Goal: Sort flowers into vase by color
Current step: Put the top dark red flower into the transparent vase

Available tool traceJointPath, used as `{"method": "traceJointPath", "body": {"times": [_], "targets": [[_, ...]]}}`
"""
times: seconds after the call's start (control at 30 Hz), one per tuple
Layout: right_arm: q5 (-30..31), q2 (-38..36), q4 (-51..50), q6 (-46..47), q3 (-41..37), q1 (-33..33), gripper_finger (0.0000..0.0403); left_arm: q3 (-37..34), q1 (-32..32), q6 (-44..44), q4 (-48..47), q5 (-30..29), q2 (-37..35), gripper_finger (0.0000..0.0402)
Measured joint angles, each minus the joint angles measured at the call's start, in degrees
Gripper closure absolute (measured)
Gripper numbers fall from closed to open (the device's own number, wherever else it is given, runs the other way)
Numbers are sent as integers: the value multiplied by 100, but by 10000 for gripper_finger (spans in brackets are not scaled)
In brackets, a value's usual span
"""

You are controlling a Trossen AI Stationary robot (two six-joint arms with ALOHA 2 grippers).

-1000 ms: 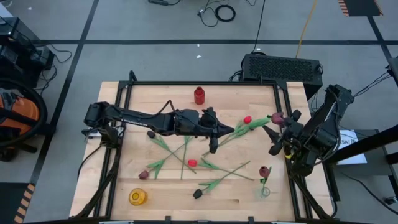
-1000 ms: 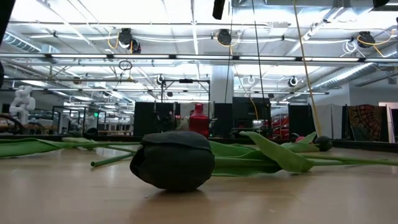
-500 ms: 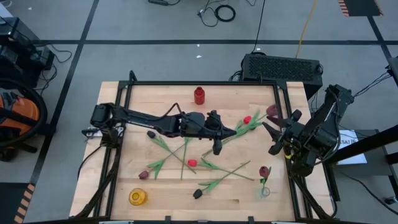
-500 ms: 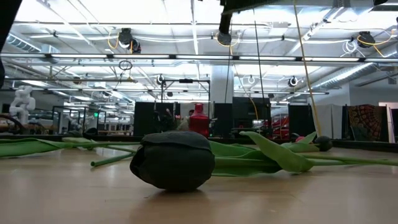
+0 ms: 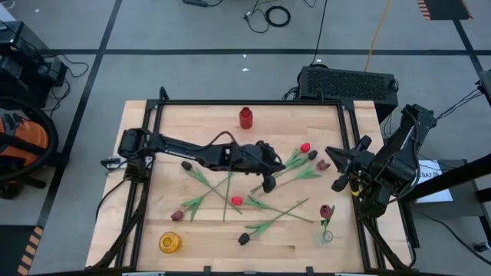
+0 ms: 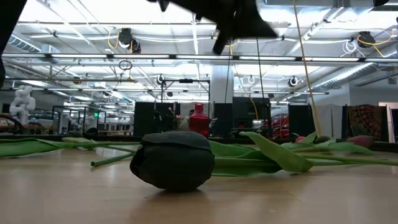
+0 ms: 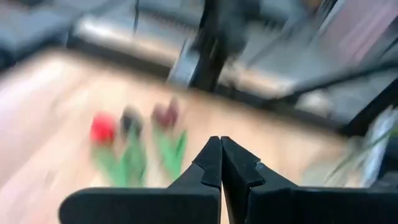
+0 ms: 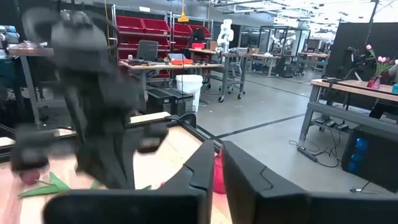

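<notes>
Several tulips lie scattered on the wooden table (image 5: 153, 230). A red head (image 5: 305, 148), a dark head (image 5: 313, 156) and a maroon head (image 5: 324, 163) lie close together right of centre. One maroon tulip (image 5: 325, 211) stands in the clear vase (image 5: 327, 236). My left gripper (image 5: 268, 184) hangs shut above the table's middle, touching nothing, and its wrist view faces those three heads (image 7: 130, 121). My right gripper (image 8: 214, 165) stays at the right edge, its fingers almost together with nothing between them. A black head (image 6: 174, 160) lies right in front of the low camera.
A red vase (image 5: 245, 117) stands at the far middle. A yellow vase (image 5: 169, 243) is at the near left. More tulips lie with red (image 5: 237, 201), maroon (image 5: 177, 216) and black (image 5: 244, 239) heads. A black frame rims the table.
My left gripper has sunk, tipping downward, still shut. The maroon tulip that was up beside my right gripper has dropped onto the table next to the red and dark heads. My right arm has kept still.
</notes>
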Motion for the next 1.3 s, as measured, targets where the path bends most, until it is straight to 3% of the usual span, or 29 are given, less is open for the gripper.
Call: {"method": "traceJointPath", "body": {"times": [0.23, 0.4, 0.5, 0.97, 1.3], "targets": [[-153, -14, -4, 0, 0, 0, 338, 3, -111, 462, -294, 298, 711, 334], [-151, -18, -3, 2, 0, 0, 333, 0, -76, 620, 54, 294, 1311, 264], [-151, -19, -9, -1, 0, 0, 332, 4, -42, 665, 75, 302, 1547, 246], [-148, -33, -7, -57, 0, -1, 332, 9, -166, 945, 404, -94, 1970, 246], [-147, -33, -6, -59, 0, -1, 332, 15, -133, 934, 437, -11, 2166, 310]]}}
